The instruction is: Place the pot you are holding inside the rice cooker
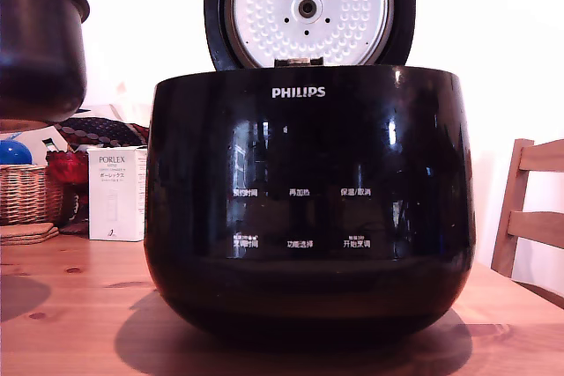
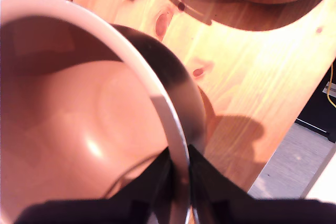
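One gripper (image 2: 178,169) pinches the pot (image 2: 79,119) rim above table (image 2: 252,66).

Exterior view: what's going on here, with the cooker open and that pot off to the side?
The arm's claw is clamped on the rim of the dark pot, one finger inside and one outside. The pot hangs in the air at the exterior view's left, clear of the wooden table. The Philips rice cooker stands at centre with its lid up. The pot is not yet inside.

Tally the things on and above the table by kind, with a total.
Rice cooker: 1
Inner pot, held on the end effector: 1
White Porlex box: 1
Wicker basket: 1
Red bowl: 1
Stack of coasters: 1
Blue ball: 1
Total: at least 7
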Tool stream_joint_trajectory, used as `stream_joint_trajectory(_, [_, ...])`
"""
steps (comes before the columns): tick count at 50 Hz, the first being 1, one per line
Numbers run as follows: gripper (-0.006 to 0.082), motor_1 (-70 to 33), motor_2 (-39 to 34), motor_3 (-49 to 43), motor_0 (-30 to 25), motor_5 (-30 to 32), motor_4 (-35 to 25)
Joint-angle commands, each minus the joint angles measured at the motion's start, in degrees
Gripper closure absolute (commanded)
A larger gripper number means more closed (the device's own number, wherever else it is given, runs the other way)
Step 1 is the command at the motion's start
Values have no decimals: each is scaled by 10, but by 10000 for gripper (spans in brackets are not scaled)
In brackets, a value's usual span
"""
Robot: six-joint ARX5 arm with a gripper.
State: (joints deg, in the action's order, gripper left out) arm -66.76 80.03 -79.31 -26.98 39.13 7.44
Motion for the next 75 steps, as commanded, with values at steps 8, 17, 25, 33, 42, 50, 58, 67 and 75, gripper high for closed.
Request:
stream_joint_trajectory(8, [788, 12, 19, 15, -2, -17, 10])
stream_joint_trajectory(17, [788, 12, 19, 15, -2, -17, 10])
stream_joint_trajectory(25, [788, 12, 21, 15, -2, -17, 10])
stream_joint_trajectory(33, [788, 12, 36, 15, -2, -17, 9])
stream_joint_trajectory(42, [789, 12, 45, 15, -17, -17, 8])
stream_joint_trajectory(50, [789, 12, 45, 15, -39, -24, -2])
stream_joint_trajectory(58, [789, 12, 46, 15, -71, -37, -6])
stream_joint_trajectory(67, [788, 11, 55, 15, -108, -50, -12])
stream_joint_trajectory(75, [789, 9, 76, 15, -140, -62, -12])
